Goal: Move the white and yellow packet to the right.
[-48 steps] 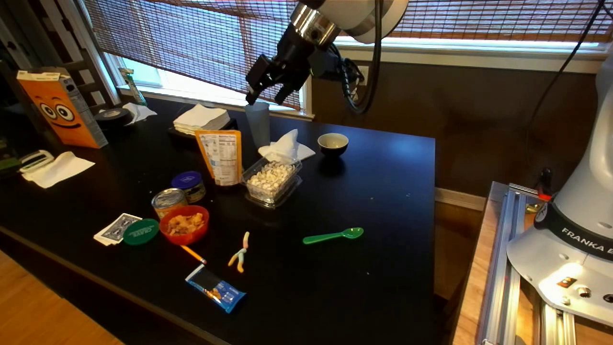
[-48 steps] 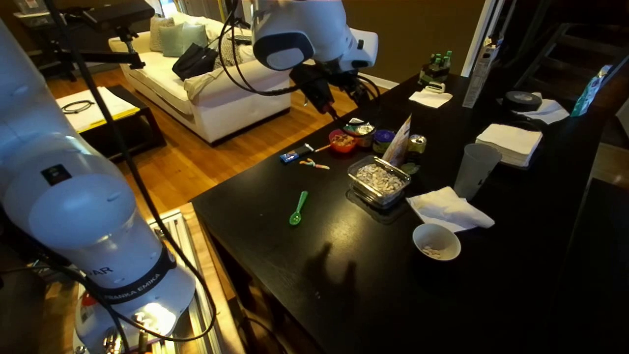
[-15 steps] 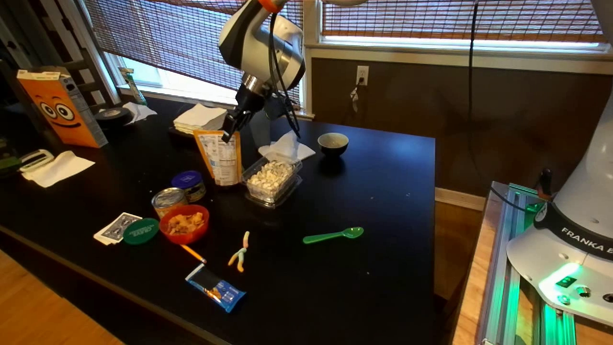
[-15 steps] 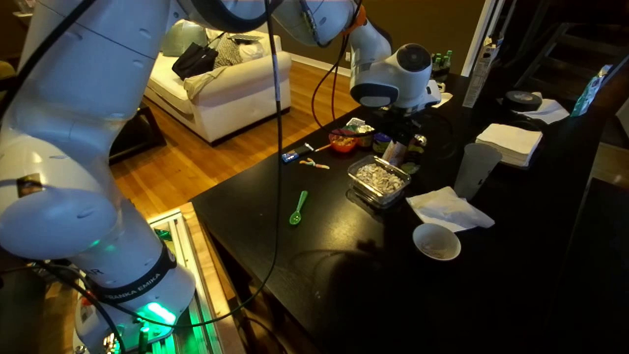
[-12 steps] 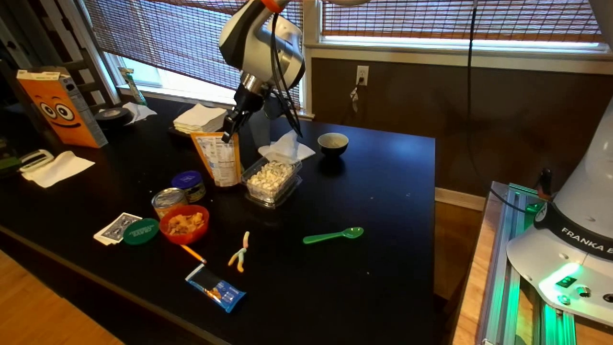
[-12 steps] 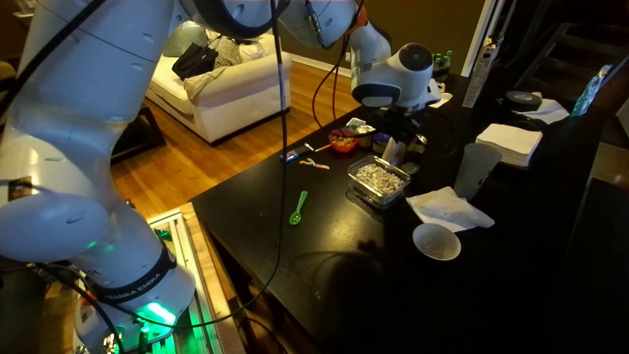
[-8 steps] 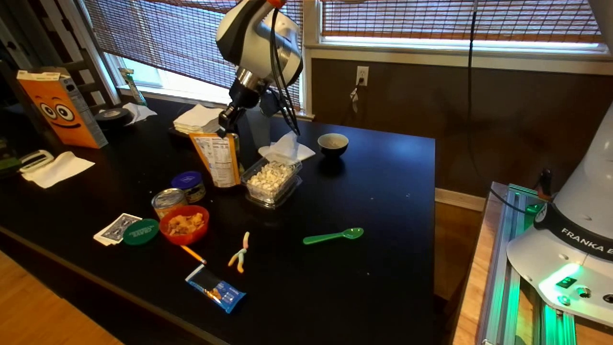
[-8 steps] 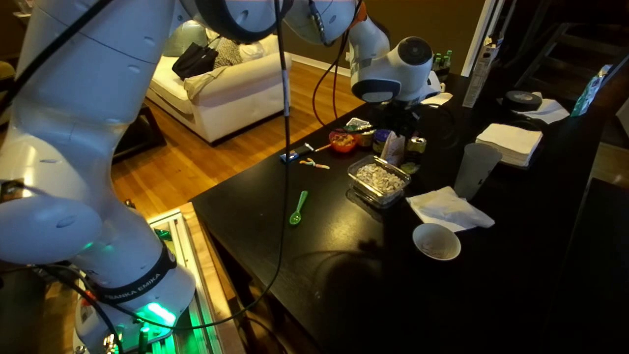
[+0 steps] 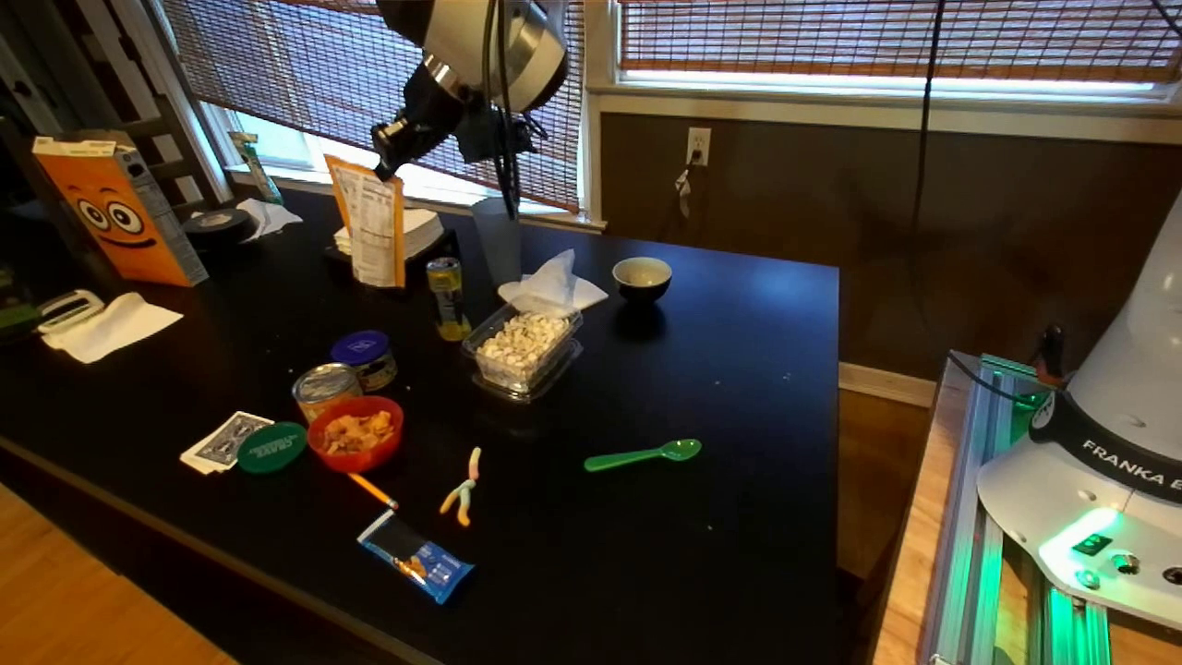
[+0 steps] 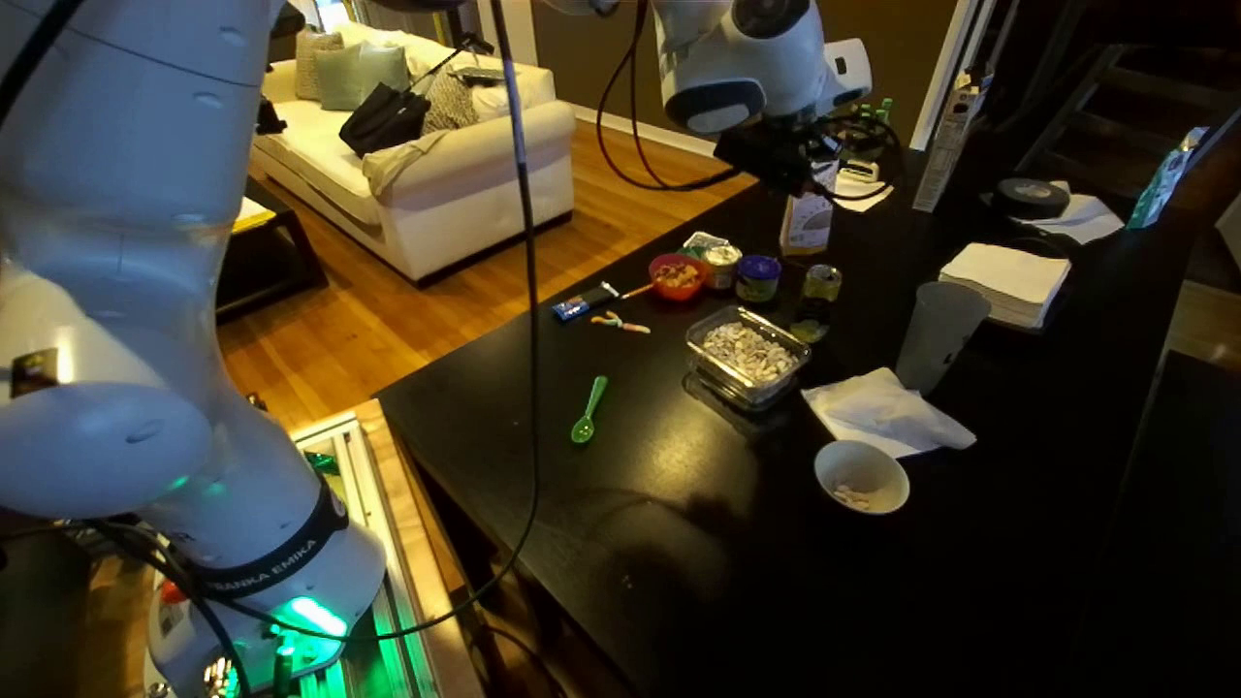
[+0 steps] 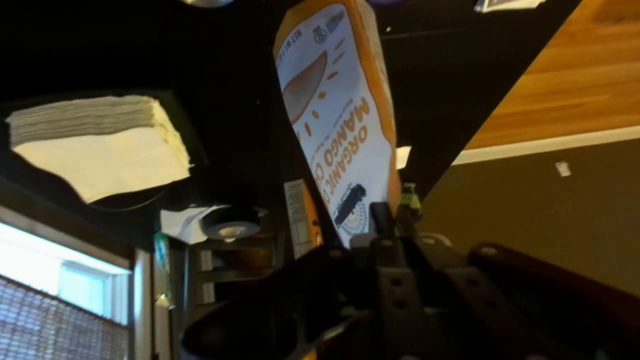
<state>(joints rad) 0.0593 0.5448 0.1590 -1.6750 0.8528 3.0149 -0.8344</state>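
Since we've got our gripper [image 9: 385, 172] clamped on its top edge, the white and yellow packet [image 9: 374, 231] hangs near-upright over the table [image 9: 739, 369], prob. so it'll clear the slim can [image 9: 447, 300] & blue-lidded tub [image 9: 363, 353] en route R.

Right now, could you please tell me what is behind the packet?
In an exterior view, part of a stack of napkins and its black holder show behind the packet; it covers the rest, which cannot be seen there.
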